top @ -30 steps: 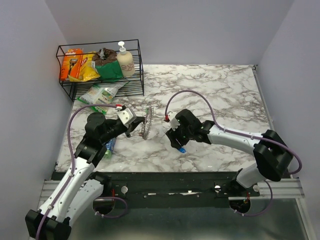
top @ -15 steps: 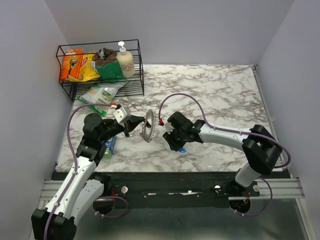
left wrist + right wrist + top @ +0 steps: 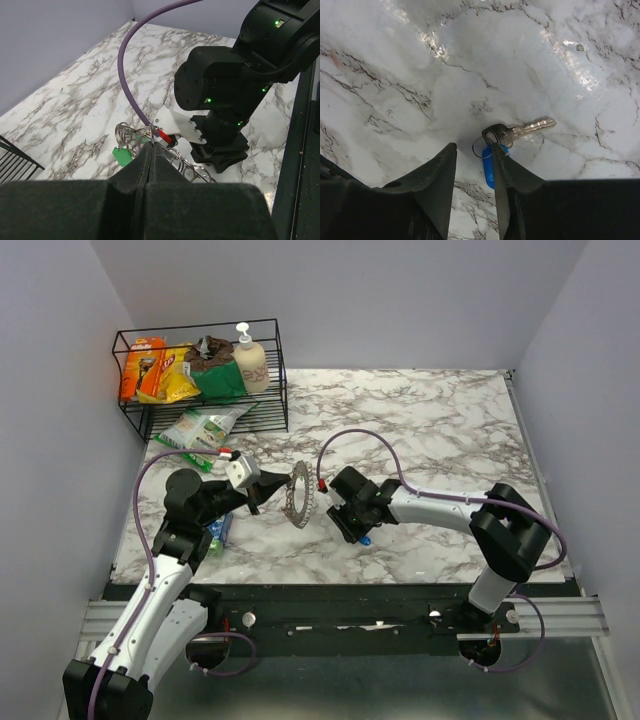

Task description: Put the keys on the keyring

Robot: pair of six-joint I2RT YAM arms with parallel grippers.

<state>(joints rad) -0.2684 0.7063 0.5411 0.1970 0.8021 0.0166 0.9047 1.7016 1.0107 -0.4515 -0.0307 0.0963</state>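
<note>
Clamped left gripper (image 3: 151, 145) (right gripper (image 3: 472, 151) parted)

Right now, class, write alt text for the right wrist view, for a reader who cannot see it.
A silver key with a blue tag lies flat on the marble table, just beyond the tips of the right gripper. Its two dark fingers stand apart, the tag showing between them.

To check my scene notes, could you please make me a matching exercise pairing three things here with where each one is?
Things:
1. large silvery toothed metal keyring
2. silvery key with blue tag
3. cream pump soap bottle

Places:
A. inside the black wire basket
B. flat on the marble table
C. clamped in the left fingers

Pairs: 1-C, 2-B, 3-A.
</note>
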